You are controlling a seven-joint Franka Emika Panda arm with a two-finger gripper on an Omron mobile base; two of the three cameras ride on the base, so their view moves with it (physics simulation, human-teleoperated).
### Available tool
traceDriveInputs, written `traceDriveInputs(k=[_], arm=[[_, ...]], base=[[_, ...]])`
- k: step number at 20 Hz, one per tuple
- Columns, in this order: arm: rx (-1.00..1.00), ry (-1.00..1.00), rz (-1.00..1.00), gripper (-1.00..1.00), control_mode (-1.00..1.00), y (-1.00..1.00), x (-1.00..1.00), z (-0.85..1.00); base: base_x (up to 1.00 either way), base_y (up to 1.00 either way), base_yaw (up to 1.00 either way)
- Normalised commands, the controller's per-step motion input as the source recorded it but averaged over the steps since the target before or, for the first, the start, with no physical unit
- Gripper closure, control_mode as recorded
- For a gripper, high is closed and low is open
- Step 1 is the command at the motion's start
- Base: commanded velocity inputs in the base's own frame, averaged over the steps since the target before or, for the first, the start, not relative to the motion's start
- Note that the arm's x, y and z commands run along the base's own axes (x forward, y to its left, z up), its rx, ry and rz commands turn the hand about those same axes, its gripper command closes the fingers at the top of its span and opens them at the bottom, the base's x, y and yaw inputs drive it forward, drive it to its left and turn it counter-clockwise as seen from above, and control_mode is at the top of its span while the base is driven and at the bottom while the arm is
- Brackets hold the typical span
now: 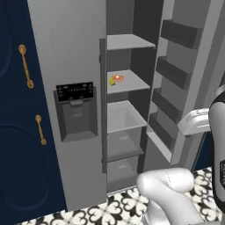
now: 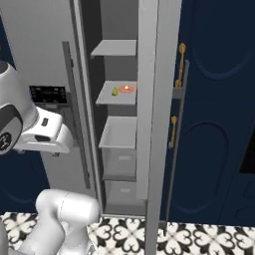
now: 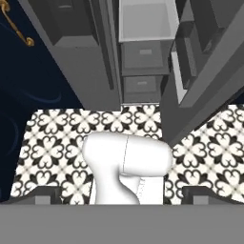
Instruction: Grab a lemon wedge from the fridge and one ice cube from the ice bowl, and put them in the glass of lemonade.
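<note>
Two pickups: both are still waiting; I am judging that the first step, fetching the lemon wedge, is the one in hand.
Fridge: the fridge (image 1: 72,52) is standing with its right door swung open, so the grey shelves are showing.
Lemon wedge: the lemon wedge (image 1: 112,81) is lying on the second shelf from the top, just beside a small orange-red item (image 1: 117,78); in the right base view I am seeing the same wedge (image 2: 115,91) near the shelf's front edge.
Pincer: the pincer (image 3: 122,194) is standing fully open and holding nothing; the hand is looking down at the patterned floor (image 3: 52,138).
Next move: I am thinking the hand needs to lift and turn toward that shelf, then approach the wedge without pushing the orange-red item.
</note>
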Motion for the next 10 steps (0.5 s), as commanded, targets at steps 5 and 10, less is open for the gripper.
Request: traceDriveInputs(k=[5, 10], arm=[[0.0, 0.0, 0.0, -1.0, 1.0, 0.0, 0.0, 0.0], [0.0, 0.0, 0.0, -1.0, 1.0, 0.0, 0.0, 0.0]], base=[[0.37, -0.22, 0.18], [0.48, 0.0, 0.13]])
